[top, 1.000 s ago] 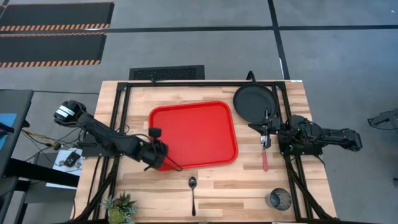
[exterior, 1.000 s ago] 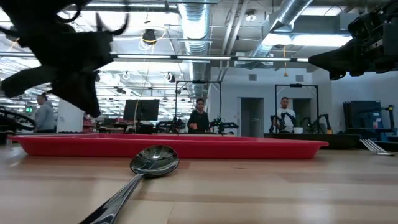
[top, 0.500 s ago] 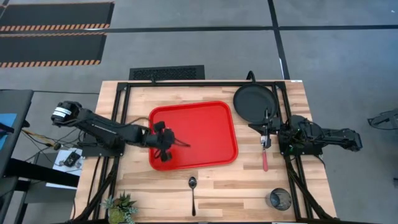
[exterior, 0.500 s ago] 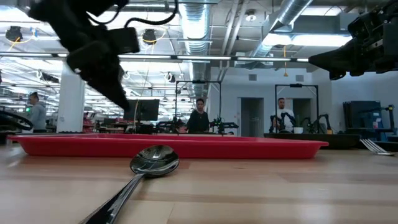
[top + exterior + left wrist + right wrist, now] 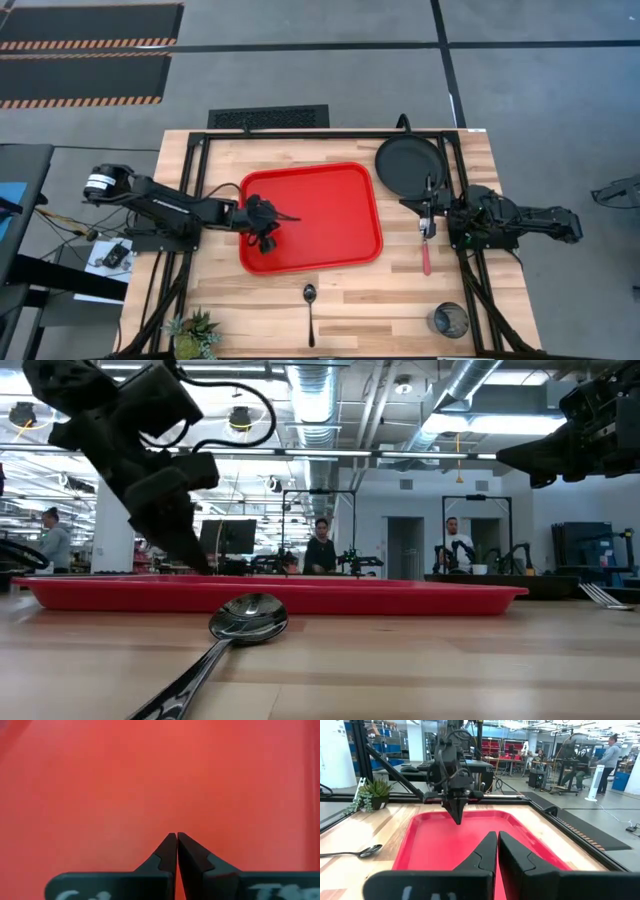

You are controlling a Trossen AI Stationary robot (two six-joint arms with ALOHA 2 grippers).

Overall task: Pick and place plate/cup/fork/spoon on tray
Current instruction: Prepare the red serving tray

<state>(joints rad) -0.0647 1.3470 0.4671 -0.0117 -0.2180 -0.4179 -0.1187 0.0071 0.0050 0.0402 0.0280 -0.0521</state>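
Note:
The red tray [image 5: 340,205] lies in the middle of the table. My left gripper [image 5: 266,238] is shut and points down over the tray's left part, its tips [image 5: 176,836] close to the tray floor; it also shows in the right wrist view [image 5: 458,821]. My right gripper [image 5: 412,204] is slightly open and empty, held high at the table's right, between the black plate [image 5: 408,166] and the red-handled fork [image 5: 426,256]. The spoon [image 5: 310,300] lies on the table near the front edge. The glass cup [image 5: 450,321] stands at the near right corner. My left gripper points down at the tray's floor [image 5: 150,795] near the tray's left side with its fingers shut. I cannot tell whether the tips touch the floor or stand just above it.
A small potted plant [image 5: 195,335] stands at the table's near left corner. A black frame [image 5: 200,180] runs along the table's left, right and far sides. People stand far off in the room behind the table.
My left gripper has gone from the tray's near left corner toward the table's far edge and in over the tray's left part. It has turned to point down at a slant and come lower toward the tray floor.

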